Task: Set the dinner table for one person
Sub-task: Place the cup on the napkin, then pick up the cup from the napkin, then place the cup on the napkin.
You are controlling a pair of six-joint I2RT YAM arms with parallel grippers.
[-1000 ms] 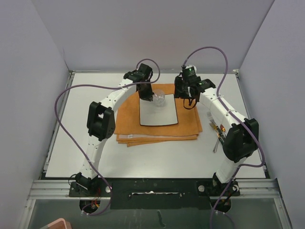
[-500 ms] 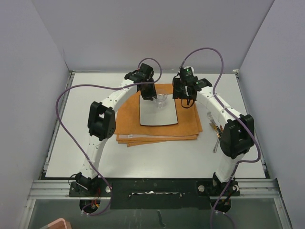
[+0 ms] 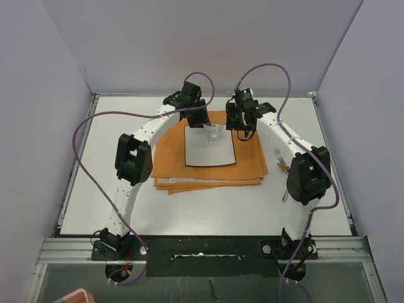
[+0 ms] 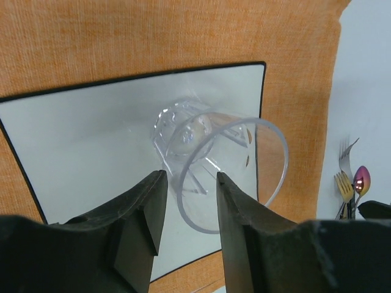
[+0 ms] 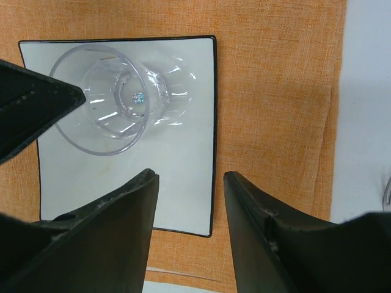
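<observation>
Midway through a one-person setting, the table [image 3: 126,208] fills the walled workspace in front of both arm bases, pale and matte, with an orange placemat [image 3: 170,161] laid at its centre. On the placemat sits a square white plate [image 3: 205,158] with a dark rim, and a clear glass [image 4: 201,131] stands upright toward the plate's far edge. The left gripper [image 4: 190,183] hangs directly over the glass, its jaws parted with a visible gap. The near wall of the glass runs through that gap, so one finger appears to sit outside the rim and the other just inside it, neither plainly pressing. The right gripper [image 5: 188,177] hovers close by over the plate's right edge and the placemat, jaws apart and empty. Cutlery [image 4: 346,183], forks and a spoon, lies on the bare table right of the placemat, near the right arm's elbow.

The step in hand looks like letting go of the glass. Done well, the left gripper would open enough that neither finger drags the thin wall. It would then rise straight up until both tips clear the rim before swinging away. Any sideways pull first could tip a light glass or skid it on the smooth plate. The right arm would do best to hold off until the left is out, since the two wrists are close. The cutlery looks like the work left.
</observation>
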